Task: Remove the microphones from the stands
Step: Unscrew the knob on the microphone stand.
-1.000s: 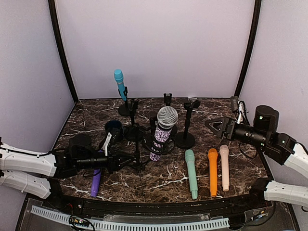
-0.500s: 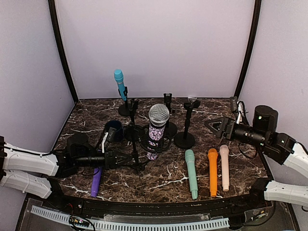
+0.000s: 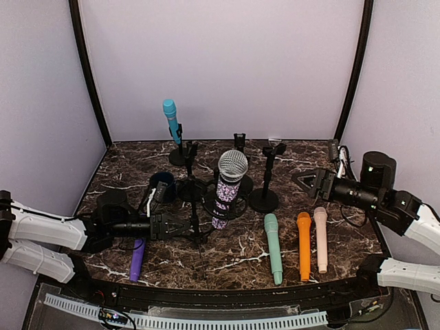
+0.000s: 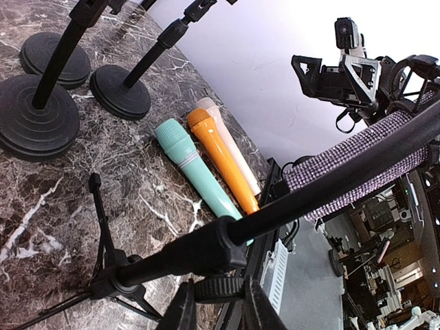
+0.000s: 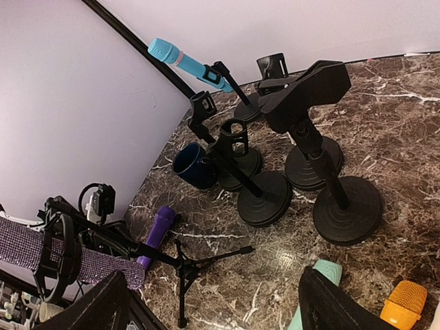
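1. Landmark: tripod stand [image 3: 195, 232], on its legs on the marble desk [image 3: 234, 267], just ahead of the left arm
2. Sparkly purple microphone [image 3: 232, 166]: seated in the tripod stand's clip, above and to the right of the legs. It is tilted, with the silver mesh head uppermost. The right wrist view shows the clip ring wrapped round the glittered body. Not off the stand
3. Left gripper [image 3: 177, 225]: reaches in low from the left of the tripod stand, level with the lower pole. Fingers [image 4: 184, 308] are almost pressed together, pinching a black ring-shaped part on the pole close to the leg hub. Which part exactly, cannot tell
4. Right gripper [image 3: 306, 182]: in the air, well to the right of the tripod stand and apart from everything. Fingers spread wide, nothing between them, open end facing toward the stand
5. Right of the tripod stand, flat on the desk and side by side: teal microphone [image 3: 273, 249] nearest, then orange microphone [image 3: 303, 245], then pale pink microphone [image 3: 320, 238]
6. Just left of the tripod stand: purple microphone [image 3: 137, 259], flat on the desk, partly under the left arm
7. Behind the tripod stand: dark blue cup [image 3: 163, 180] to the left, and a cluster of black round-base stands [image 3: 264, 200]
8. Farthest behind the tripod stand: blue microphone [image 3: 170, 113], tilted in the clip of a round-base stand
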You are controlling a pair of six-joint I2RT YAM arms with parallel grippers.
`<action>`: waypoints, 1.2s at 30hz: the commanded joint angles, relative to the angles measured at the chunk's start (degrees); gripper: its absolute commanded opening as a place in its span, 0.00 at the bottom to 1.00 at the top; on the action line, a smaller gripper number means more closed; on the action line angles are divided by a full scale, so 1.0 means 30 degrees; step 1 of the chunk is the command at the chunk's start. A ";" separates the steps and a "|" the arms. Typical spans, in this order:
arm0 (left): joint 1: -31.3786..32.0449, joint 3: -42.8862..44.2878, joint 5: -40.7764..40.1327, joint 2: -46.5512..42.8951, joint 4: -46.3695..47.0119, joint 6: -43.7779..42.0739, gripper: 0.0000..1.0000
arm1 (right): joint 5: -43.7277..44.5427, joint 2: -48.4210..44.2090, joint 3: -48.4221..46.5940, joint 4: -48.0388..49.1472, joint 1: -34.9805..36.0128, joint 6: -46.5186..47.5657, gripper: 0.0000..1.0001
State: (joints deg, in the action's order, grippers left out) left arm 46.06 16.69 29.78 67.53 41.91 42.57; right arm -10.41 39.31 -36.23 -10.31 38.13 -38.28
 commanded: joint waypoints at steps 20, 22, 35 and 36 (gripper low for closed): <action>-0.0149 0.0967 -0.5239 -0.7197 -1.0999 -0.5518 0.65 | 0.0041 -0.0193 0.0182 0.0783 0.0150 0.0111 0.86; -0.0149 0.1241 -0.5792 -0.8104 -1.1728 -0.6649 0.66 | 0.0010 -0.0120 0.0181 0.0839 0.0151 0.0158 0.86; 0.3566 0.3155 -0.9082 -0.6245 -1.1205 -1.4501 0.62 | -0.0138 -0.0625 0.0445 0.0869 0.0152 0.0161 0.86; 0.3935 0.3191 -0.9372 -0.6115 -1.1049 -1.4843 0.61 | -0.0067 -0.0777 0.0430 0.0727 0.0152 0.0185 0.86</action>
State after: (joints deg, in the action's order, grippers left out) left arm 52.10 24.21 8.80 46.46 7.25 8.29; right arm -10.48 38.74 -35.20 -9.52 38.13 -38.22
